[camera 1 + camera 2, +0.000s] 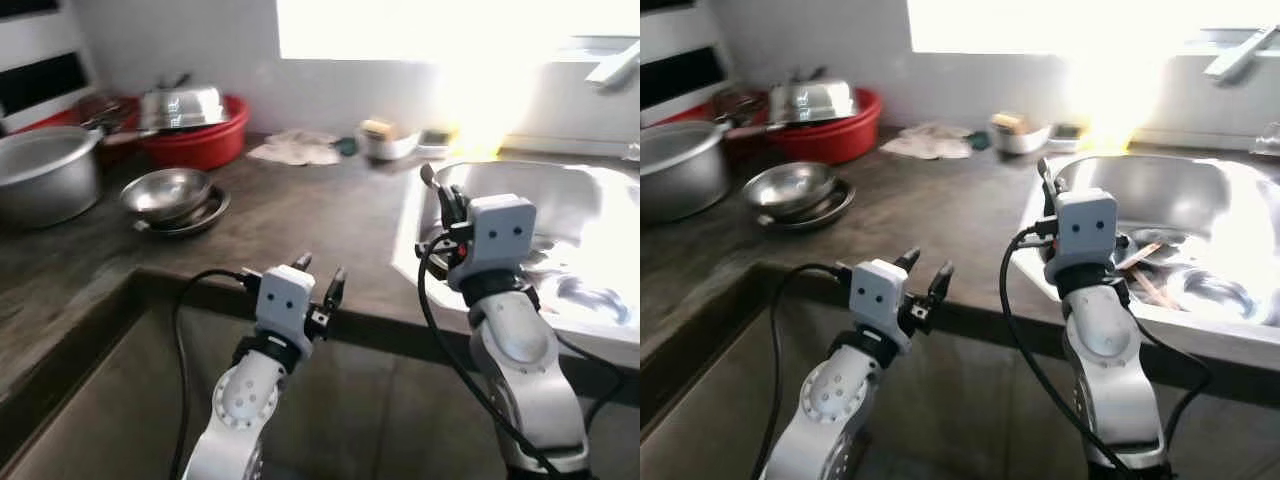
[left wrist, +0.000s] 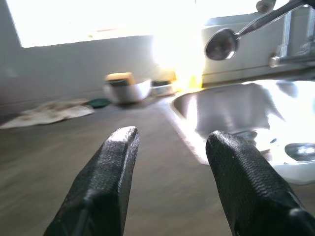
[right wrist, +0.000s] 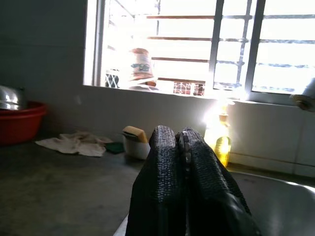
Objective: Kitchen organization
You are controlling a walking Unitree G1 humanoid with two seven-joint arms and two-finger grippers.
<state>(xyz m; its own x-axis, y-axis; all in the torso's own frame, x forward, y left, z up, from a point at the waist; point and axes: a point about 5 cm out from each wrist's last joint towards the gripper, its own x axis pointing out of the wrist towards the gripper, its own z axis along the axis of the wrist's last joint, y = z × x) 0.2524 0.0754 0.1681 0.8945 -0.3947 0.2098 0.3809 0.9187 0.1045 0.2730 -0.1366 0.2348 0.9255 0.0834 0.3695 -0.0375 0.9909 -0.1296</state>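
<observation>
My right gripper is raised over the near left corner of the steel sink. It is shut on a metal spoon, whose bowl sticks up above the fingers. My left gripper stands open and holds nothing, low at the front edge of the dark counter. Several utensils lie in the bottom of the sink.
At the left of the counter sit stacked steel bowls, a big grey pot and a red basin with a steel lid. A cloth, a white bowl with a sponge and a yellow bottle line the back wall. A tap hangs over the sink.
</observation>
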